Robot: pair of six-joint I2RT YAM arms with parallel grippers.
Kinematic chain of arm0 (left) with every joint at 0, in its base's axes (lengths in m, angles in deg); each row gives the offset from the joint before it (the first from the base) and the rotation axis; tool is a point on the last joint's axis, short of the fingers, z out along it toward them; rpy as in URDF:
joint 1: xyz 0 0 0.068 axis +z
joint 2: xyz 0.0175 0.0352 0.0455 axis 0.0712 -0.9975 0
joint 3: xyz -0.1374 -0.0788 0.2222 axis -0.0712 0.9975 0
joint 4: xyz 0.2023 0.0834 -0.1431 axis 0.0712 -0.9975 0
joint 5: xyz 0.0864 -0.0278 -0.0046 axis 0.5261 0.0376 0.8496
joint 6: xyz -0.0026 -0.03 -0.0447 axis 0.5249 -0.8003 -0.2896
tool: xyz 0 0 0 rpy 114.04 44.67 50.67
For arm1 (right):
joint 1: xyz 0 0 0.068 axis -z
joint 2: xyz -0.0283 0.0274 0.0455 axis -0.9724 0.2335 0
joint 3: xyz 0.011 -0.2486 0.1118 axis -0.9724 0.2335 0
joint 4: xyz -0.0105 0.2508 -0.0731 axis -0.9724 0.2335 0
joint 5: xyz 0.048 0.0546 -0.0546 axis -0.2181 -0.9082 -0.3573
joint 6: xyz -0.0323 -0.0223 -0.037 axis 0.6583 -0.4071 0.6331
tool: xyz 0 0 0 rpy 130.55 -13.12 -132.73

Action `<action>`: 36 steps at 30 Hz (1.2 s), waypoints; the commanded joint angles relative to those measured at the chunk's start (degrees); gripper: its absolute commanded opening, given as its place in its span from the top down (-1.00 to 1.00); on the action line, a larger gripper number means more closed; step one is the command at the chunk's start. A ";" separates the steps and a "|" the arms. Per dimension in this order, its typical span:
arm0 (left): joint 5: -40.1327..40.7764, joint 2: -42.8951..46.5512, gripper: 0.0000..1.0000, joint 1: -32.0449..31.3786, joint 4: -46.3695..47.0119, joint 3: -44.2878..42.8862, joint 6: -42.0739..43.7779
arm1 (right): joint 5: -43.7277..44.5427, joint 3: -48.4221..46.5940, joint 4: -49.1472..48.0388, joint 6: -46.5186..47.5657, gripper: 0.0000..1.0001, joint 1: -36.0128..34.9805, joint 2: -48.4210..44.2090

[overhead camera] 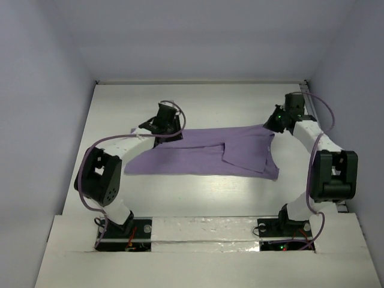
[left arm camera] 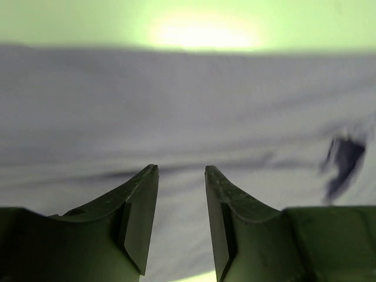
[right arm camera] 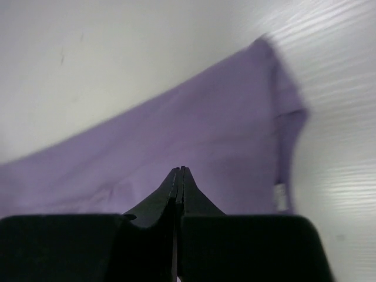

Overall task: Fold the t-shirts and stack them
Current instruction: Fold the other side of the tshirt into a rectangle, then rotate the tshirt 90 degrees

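My right claw (right arm camera: 179, 171) is shut but empty above the t-shirt (overhead camera: 198, 157) corner; left claw (left arm camera: 181, 169) is spread, so I'd open the right one, grip the cloth with both, then lift evenly

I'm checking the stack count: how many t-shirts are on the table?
1. The lavender t-shirt lies spread across the middle of the table. No other shows, though one could be hidden beneath it.

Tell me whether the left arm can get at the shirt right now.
Probably yes. The left gripper is part open over the far side of the shirt, cloth fills its wrist view, and nothing lies between them.
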 commanded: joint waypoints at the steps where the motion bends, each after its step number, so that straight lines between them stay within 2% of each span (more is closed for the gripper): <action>1: 1.31 -1.35 0.31 6.49 0.18 -3.05 0.59 | -2.94 5.89 -1.68 -2.96 1.00 -6.18 -1.45; 3: -1.58 -4.15 0.33 11.92 1.93 -2.88 -0.29 | -4.68 9.83 -3.26 -4.28 1.00 -7.59 -1.19; 10: -5.55 -4.35 0.37 23.01 6.24 4.23 -2.92 | -3.12 20.48 -3.36 -8.24 1.00 -8.82 -4.44; 15: -8.62 -4.17 0.38 30.32 8.53 12.32 -5.91 | 1.72 21.55 0.07 -8.77 1.00 -8.82 -5.58; 18: -9.51 -3.30 0.38 32.43 8.45 14.17 -5.57 | 0.50 19.27 1.48 -7.63 1.00 -8.82 -6.37; 22: -10.12 0.74 0.38 32.44 8.45 13.91 -5.56 | -1.18 13.21 4.46 -4.82 1.00 -8.82 -7.34; 25: -11.35 4.96 0.38 31.91 7.57 12.86 -5.30 | -1.53 9.78 4.30 -4.29 0.98 -8.82 -4.37; 29: -11.00 10.50 0.40 29.10 5.99 10.66 -3.37 | -0.56 7.32 -0.69 -5.43 1.00 -8.82 2.75; 31: -10.04 12.70 0.45 27.35 5.46 9.78 -2.49 | -0.91 3.73 -1.33 -5.60 1.00 -8.82 9.42; 34: -10.30 15.60 0.66 23.22 5.11 8.64 -1.96 | -2.75 -0.95 -2.55 -6.48 1.00 -8.82 17.69; 35: -9.78 16.47 0.81 20.51 4.58 8.11 -1.96 | -3.37 -4.78 -3.69 -6.92 1.00 -9.52 19.71; 36: -8.55 18.22 0.86 18.92 3.62 7.93 -2.40 | -3.81 -7.52 -3.88 -7.97 1.00 -10.66 21.73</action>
